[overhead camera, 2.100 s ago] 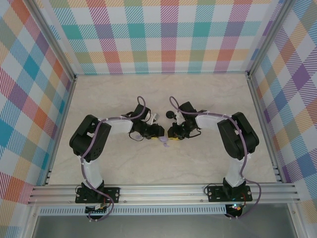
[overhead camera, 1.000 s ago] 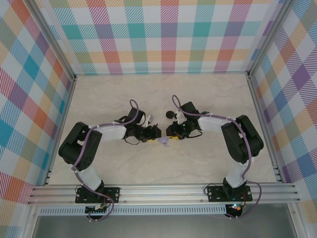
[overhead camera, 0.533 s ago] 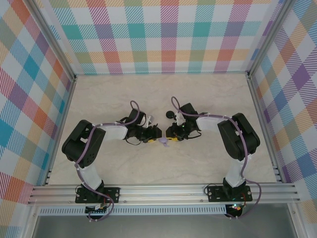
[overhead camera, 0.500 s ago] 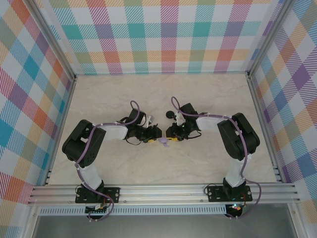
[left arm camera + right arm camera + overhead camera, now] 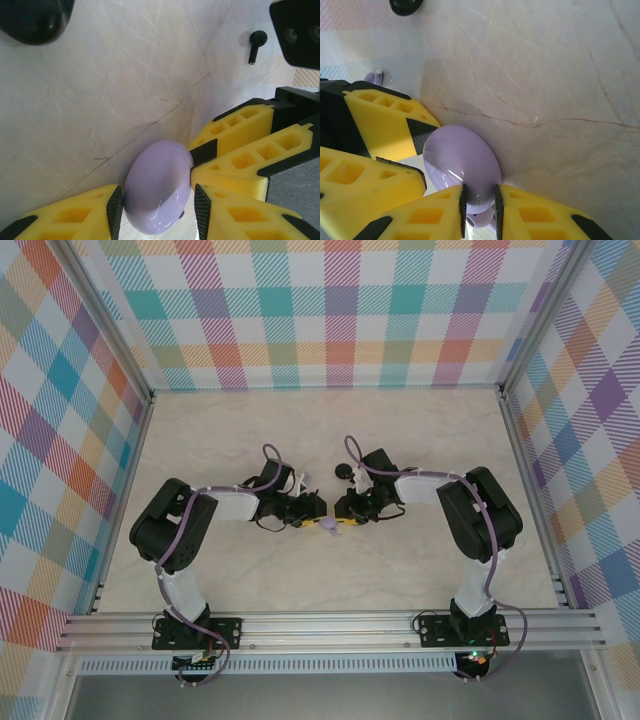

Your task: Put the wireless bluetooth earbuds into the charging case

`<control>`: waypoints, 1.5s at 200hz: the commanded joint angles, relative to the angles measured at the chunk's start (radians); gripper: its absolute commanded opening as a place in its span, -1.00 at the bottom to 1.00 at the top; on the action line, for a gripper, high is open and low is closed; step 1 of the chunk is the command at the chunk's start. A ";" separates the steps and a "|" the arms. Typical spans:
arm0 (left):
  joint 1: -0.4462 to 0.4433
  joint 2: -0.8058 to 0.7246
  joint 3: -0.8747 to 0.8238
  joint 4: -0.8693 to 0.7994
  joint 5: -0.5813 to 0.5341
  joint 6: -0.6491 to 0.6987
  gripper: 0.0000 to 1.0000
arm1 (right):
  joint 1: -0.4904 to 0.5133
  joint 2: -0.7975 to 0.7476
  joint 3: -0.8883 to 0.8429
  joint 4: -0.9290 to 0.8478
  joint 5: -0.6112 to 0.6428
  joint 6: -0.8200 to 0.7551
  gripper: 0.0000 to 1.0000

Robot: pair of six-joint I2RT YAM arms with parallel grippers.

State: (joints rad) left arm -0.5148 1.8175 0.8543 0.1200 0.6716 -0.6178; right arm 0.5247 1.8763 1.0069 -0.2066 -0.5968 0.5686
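Observation:
The lilac charging case (image 5: 328, 524) sits between both grippers at the table's middle. My left gripper (image 5: 320, 519) has its pads on either side of the case's body (image 5: 159, 200), and the case stands tilted on edge. From the other side my right gripper (image 5: 479, 209) is shut on the case's glossy rim (image 5: 462, 162); a smaller lilac part shows just under its fingers. One black earbud (image 5: 256, 44) lies on the table beyond the grippers. A lilac earbud (image 5: 372, 77) lies behind the left fingers.
A black case (image 5: 343, 471) rests just behind the right gripper, and is also seen as the black case (image 5: 32, 17) at the upper left of the left wrist view. Plaid walls and metal rails (image 5: 330, 625) enclose the marble table.
Both grippers still have their jaws on the lilac case. The left arm's elbow has shifted a little to the right, and the case has moved slightly away from the near edge.

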 commanded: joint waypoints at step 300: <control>0.066 -0.500 0.017 0.127 -0.058 0.271 -0.67 | -0.163 -0.494 0.024 0.007 -0.189 -0.409 0.16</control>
State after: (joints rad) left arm -0.4675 1.3514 0.8352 0.1787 0.5011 -0.4046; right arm 0.4122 1.3975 0.9707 -0.2028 -0.5831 0.2668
